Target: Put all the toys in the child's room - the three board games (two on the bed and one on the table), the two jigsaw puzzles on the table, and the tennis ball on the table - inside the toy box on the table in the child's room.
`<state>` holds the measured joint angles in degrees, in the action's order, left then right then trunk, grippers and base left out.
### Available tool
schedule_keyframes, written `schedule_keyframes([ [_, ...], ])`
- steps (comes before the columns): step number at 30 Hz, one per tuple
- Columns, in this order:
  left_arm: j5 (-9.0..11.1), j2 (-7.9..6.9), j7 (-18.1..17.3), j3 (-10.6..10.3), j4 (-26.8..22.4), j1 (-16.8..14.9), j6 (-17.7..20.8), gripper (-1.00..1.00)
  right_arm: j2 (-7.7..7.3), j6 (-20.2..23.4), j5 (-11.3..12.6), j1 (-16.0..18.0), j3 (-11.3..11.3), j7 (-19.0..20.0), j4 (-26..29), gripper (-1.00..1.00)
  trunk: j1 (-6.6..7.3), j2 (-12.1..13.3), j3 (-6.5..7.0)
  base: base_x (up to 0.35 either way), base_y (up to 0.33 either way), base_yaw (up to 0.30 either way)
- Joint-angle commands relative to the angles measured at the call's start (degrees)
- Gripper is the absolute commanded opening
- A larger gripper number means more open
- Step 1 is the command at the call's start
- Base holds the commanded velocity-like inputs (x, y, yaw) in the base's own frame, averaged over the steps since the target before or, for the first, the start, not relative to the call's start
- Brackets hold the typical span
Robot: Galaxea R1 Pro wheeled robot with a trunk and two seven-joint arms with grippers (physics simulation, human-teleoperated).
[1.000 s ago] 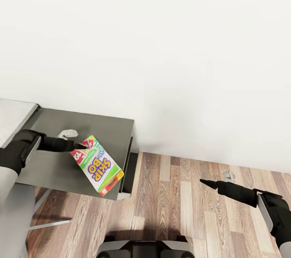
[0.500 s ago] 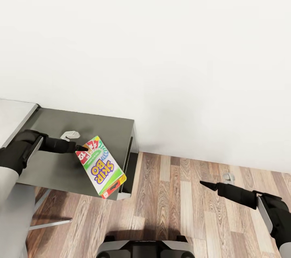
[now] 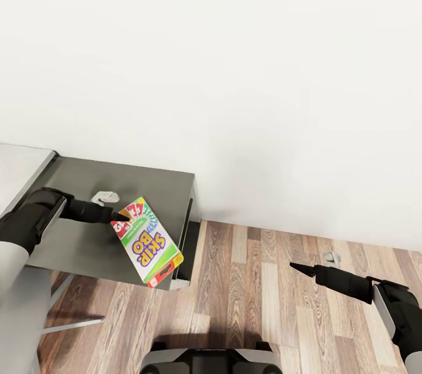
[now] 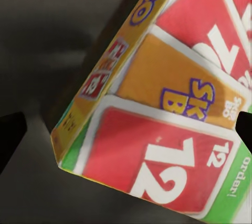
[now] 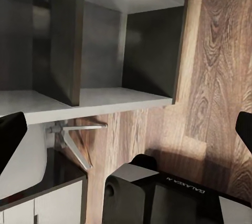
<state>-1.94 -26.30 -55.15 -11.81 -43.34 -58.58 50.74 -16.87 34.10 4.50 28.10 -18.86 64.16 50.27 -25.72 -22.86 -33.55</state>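
White wall behind, plank floor below. SKIP-BO box lies flat at the dark desk's front right corner, overhanging the edge. Left hand spread wide, fingertips at the box's near end. Right hand wide, over floor.

Glossy printed card on the game box — matt dark grey top on the table. Wood-grain planks on the floor, smooth white paint on the wall.

SKIP-BO box now flat at the dark table's corner, left tool still at the box, open.
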Motion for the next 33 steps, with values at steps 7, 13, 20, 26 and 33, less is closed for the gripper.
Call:
schedule_keyframes([
  [7,0.2,0.11,-3.7,-0.4,1.2,0.0,0.6,1.00,-0.01,0.4,0.2,0.0,0.0,0.1,0.0,1.00,-0.06,-0.1,-0.09,0.000,0.000,0.000],
  [13,0.1,0.11,-6.2,-0.4,1.2,0.0,0.6,1.00,-0.01,0.4,0.2,0.0,0.0,0.1,0.0,1.00,-0.06,-0.1,-0.09,0.000,0.000,0.000],
  [20,0.2,0.11,-6.5,-0.4,1.2,0.0,0.6,1.00,-0.01,0.4,0.2,0.0,0.0,0.1,0.0,1.00,-0.06,-0.1,-0.09,0.000,0.000,0.000],
  [26,0.3,0.11,-6.6,-0.4,1.2,0.0,0.6,1.00,-0.01,0.4,0.2,0.0,0.0,0.1,0.0,1.00,-0.06,-0.1,-0.09,0.000,0.000,0.000],
  [33,0.3,0.13,-8.8,-0.4,1.0,0.0,0.6,1.00,-0.01,0.4,0.2,0.0,0.0,0.1,0.0,1.00,-0.06,-0.1,-0.09,0.000,0.000,0.000],
])
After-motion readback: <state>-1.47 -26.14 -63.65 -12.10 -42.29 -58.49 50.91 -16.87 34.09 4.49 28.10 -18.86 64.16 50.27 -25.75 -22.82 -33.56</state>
